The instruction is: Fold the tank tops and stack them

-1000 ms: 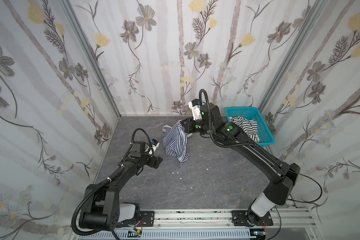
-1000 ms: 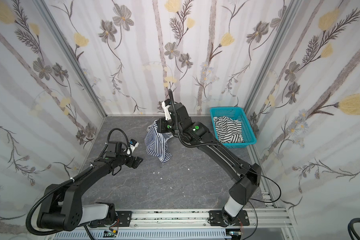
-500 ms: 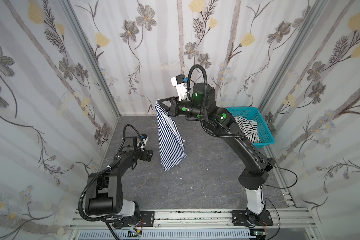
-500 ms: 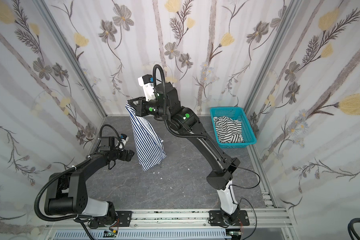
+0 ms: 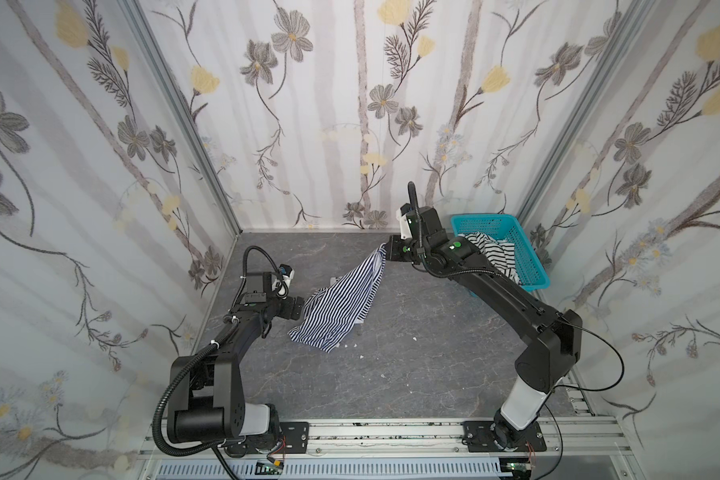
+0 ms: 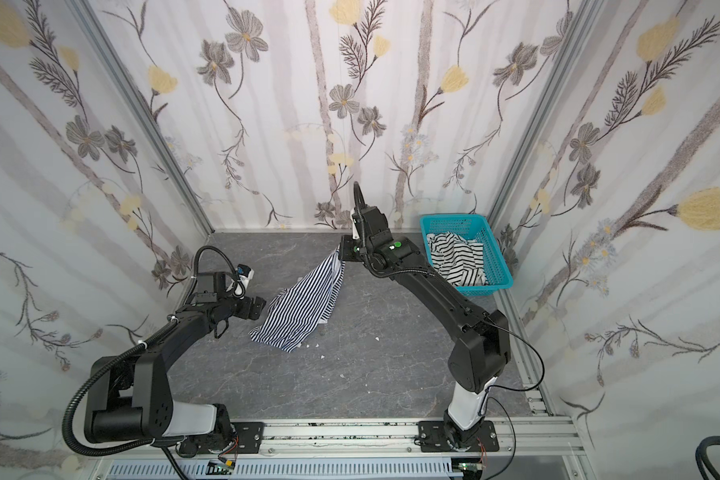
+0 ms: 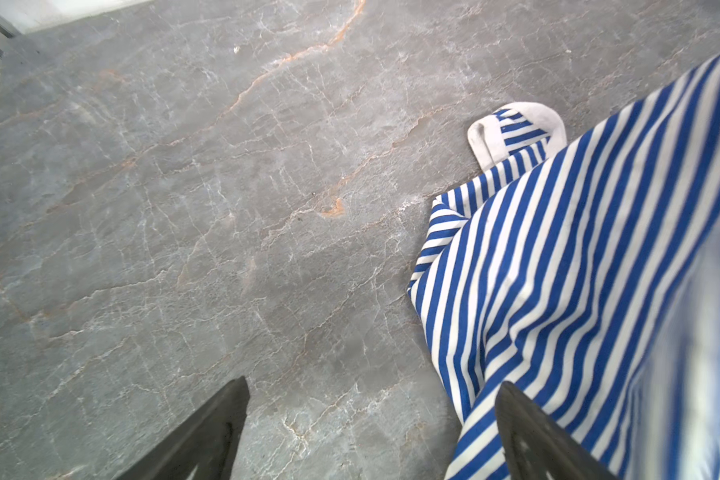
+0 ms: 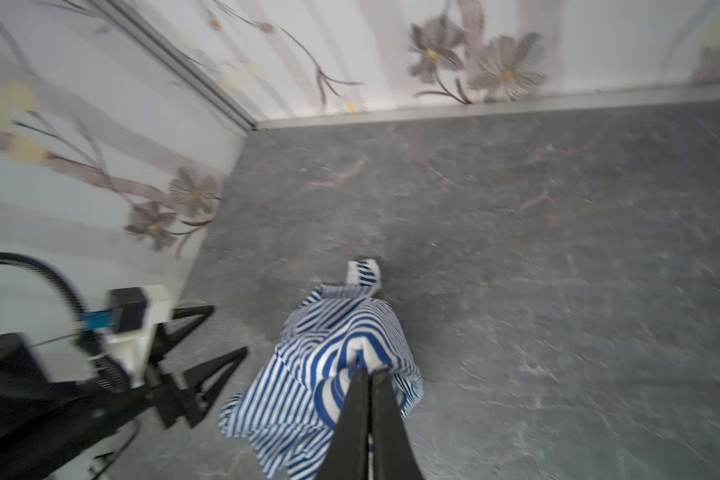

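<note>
A: Where is the navy top?

B: Mid-table, on a slant. Its far-right end is up in the air, pinched in the right gripper, whose jaws are closed on a white-trimmed fold. From there the cloth slopes down to the near left, where the hem lies on the table.

A: So the long axis?

B: Far right to near left.

A: And the left gripper?

B: It is just left of the top's left edge, about halfway along it. The jaws are spread wide and hold nothing. In the left wrist view the cloth lies off to one side of the jaws, with its edge right by one finger. I cannot tell if they touch.

A: Which arm is nearer the free end?

B: The left, I judge. A small shift to the right would bring the edge between its jaws.

A: The other top?

B: It is bunched in the basket at the far right, well apart from the left gripper.
</note>
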Motion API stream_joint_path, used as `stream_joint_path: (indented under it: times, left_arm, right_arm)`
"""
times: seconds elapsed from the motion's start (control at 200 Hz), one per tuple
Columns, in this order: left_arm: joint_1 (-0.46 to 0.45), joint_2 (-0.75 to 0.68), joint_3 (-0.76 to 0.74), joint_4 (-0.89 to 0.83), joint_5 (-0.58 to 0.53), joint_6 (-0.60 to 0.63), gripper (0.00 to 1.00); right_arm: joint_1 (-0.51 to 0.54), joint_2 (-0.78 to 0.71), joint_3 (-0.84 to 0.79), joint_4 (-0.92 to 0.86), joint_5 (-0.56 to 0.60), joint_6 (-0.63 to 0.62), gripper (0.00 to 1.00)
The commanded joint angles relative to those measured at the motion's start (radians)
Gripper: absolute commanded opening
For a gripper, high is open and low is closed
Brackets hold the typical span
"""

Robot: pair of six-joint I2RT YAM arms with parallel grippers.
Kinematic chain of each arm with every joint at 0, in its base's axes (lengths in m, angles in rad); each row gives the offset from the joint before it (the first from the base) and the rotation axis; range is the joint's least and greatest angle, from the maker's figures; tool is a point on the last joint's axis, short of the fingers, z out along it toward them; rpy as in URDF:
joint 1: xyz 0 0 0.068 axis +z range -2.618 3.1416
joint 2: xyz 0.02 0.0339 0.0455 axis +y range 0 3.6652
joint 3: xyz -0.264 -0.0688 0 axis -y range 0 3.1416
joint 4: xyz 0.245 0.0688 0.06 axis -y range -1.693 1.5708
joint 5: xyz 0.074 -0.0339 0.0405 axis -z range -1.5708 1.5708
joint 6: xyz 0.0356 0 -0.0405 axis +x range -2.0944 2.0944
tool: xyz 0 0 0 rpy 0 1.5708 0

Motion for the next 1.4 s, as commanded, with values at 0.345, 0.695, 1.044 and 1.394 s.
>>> stream_joint_path:
  times: [0.345,0.695,1.044,1.394]
  left_arm:
    - [-0.220,-0.101,-0.084,-0.124,0.095,0.135,0.94]
    - [-0.291,-0.041,-0.085,-0.216,0.158,0.189,0.92]
    - [-0.298,0.112,-0.031,-0.261,0.246,0.199,0.82]
    - [-0.301,0.199,0.009,-0.285,0.324,0.198,0.70]
  right_arm:
    - [-0.133,-0.106,-0.320,0.114,0.221,0.029,0.01]
    - [-0.190,-0.183,-0.501,0.144,0.292,0.103,0.01]
    - [-0.194,-0.205,-0.598,0.203,0.253,0.138,0.01]
    - [-0.194,-0.227,-0.619,0.230,0.225,0.146,0.00]
